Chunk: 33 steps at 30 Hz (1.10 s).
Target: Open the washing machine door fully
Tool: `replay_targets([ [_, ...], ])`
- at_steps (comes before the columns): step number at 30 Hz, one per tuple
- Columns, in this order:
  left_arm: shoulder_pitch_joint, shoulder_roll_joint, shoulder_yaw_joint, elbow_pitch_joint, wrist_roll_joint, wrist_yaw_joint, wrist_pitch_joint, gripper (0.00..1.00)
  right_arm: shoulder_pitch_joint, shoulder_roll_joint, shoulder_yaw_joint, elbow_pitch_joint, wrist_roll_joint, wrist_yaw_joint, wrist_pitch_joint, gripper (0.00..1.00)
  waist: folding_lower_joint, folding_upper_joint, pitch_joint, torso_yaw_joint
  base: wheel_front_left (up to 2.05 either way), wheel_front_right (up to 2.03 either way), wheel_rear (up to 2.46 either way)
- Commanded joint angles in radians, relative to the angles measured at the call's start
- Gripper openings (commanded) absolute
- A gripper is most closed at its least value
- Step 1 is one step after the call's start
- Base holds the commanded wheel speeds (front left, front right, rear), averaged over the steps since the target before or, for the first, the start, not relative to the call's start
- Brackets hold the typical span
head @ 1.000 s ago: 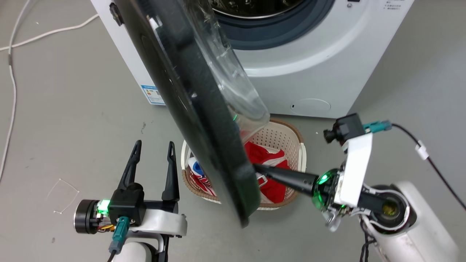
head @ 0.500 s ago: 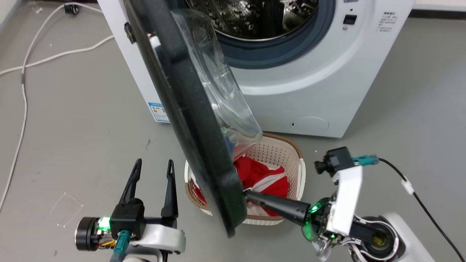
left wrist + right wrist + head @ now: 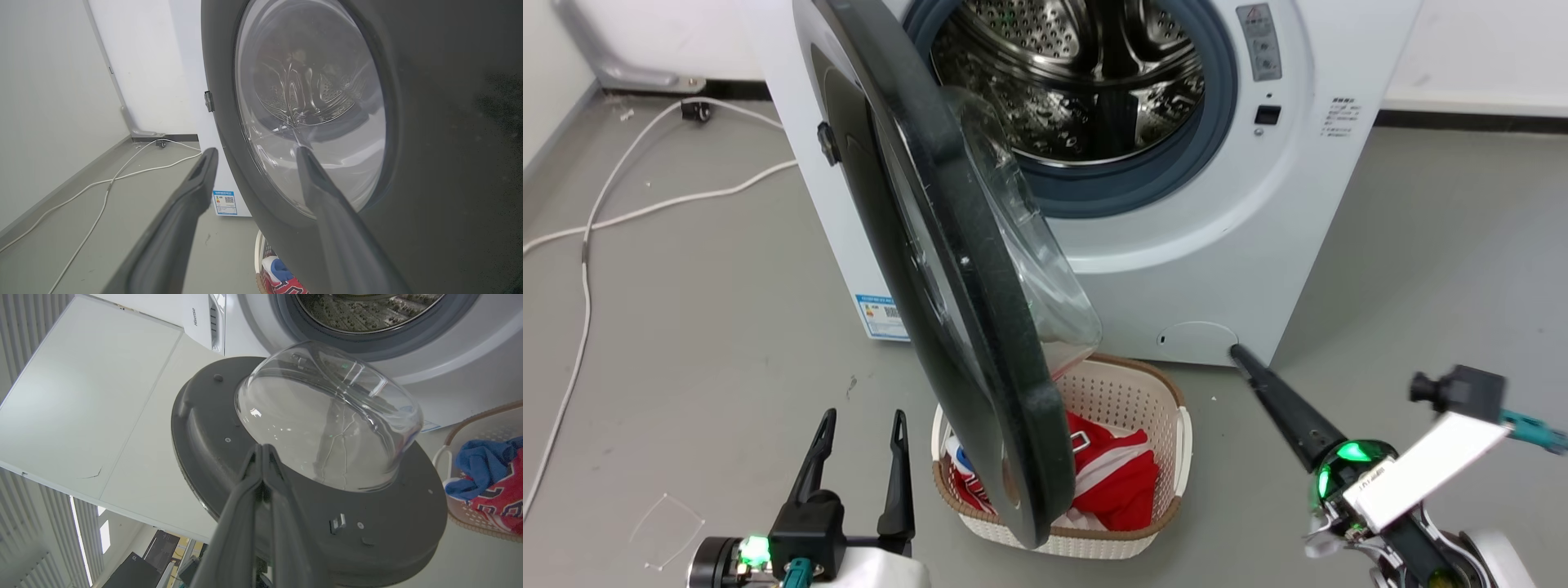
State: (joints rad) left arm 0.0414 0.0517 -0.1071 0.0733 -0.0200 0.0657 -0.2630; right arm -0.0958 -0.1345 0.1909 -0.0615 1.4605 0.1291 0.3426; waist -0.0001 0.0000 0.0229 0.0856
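Note:
The washing machine (image 3: 1258,204) stands at the back with its steel drum (image 3: 1086,73) exposed. The washing machine door (image 3: 931,245), a black disc with a clear glass bowl (image 3: 1037,269), hangs swung out on its left hinge, nearly edge-on to me. My left gripper (image 3: 863,415) is open at the lower left, just outside the door's outer face (image 3: 429,122). My right gripper (image 3: 1235,351) is shut on nothing, right of the door and apart from it. In the right wrist view its closed tips (image 3: 261,447) point at the door's grey inner side (image 3: 212,428) and bowl (image 3: 327,416).
A white laundry basket (image 3: 1183,441) with red and blue clothes sits on the floor under the door's lower edge. White cables (image 3: 645,204) trail over the grey floor at the left. A wall (image 3: 49,102) runs along the far left.
The right gripper has come off the door's lower inner rim and drawn back to the right. The head camera has tilted up, showing more of the drum. The left gripper stays open.

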Motion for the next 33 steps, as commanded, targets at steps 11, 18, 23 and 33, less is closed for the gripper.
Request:
replay_targets([
  [11,0.038,0.004,0.011,-0.010,0.012,0.000,-0.003,1.00,0.088,-0.113,0.096,-0.016,-0.601,0.003,-0.590,0.00,0.0001,0.0000,-0.036,-0.023,0.00,0.00,0.00],
  [18,0.053,0.003,0.015,-0.013,0.010,0.004,-0.003,1.00,0.130,-0.028,-0.071,-0.030,-1.006,0.003,-0.607,0.00,0.0001,0.0000,-0.044,-0.034,0.00,0.00,0.00],
  [23,0.055,0.003,0.014,-0.013,0.010,0.005,-0.003,1.00,0.178,0.021,-0.138,-0.067,-1.266,0.002,-0.608,0.00,0.0001,0.0000,-0.048,-0.037,0.00,0.00,0.00],
  [33,0.059,0.003,0.009,-0.013,0.012,0.005,-0.003,1.00,0.274,0.081,-0.233,-0.040,-1.425,0.002,-0.608,0.00,0.0001,0.0000,-0.057,-0.038,0.00,0.00,0.00],
])
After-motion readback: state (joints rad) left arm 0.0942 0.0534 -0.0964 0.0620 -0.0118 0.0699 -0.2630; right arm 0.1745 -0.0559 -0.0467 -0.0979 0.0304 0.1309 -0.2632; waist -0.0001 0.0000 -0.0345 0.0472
